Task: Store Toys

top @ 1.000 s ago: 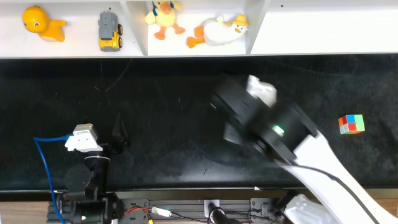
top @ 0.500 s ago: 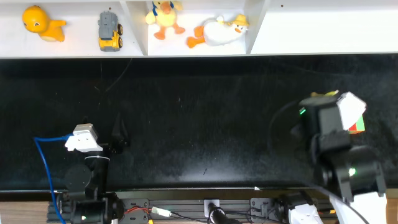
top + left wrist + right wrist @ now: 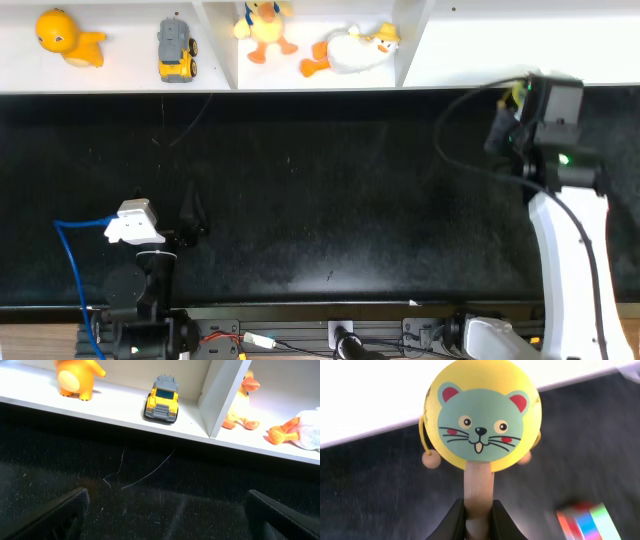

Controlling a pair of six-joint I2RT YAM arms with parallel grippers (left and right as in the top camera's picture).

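Right arm has swung from mid-mat to the far right. Right gripper (image 3: 479, 510) is now at the shelf (image 3: 320, 82) front, clenched on the wooden handle of a cat-faced rattle drum (image 3: 480, 415). The drum's head leads, presumably for sliding into the right compartment (image 3: 520, 40). Colour cube (image 3: 582, 521) lies on the mat (image 3: 300, 200) below. Left compartment (image 3: 125, 30): orange dinosaur (image 3: 68, 37), truck (image 3: 177, 50). Middle compartment (image 3: 310, 20): yellow duck (image 3: 265, 28), white duck (image 3: 350, 50). Left gripper (image 3: 165, 500) is low over the mat, fingers spread wide.

A shelf (image 3: 320, 88) runs along the far edge of the mat (image 3: 300, 200). Its left compartment holds a round dinosaur (image 3: 68, 38) with a truck (image 3: 176, 50) to its right. The middle compartment holds a standing duck (image 3: 264, 30) with a lying plush (image 3: 350, 50) to its right. Before the right compartment, the right gripper (image 3: 479, 510) holds a rattle (image 3: 480, 425). A cube (image 3: 582, 517) lies on the mat nearby.
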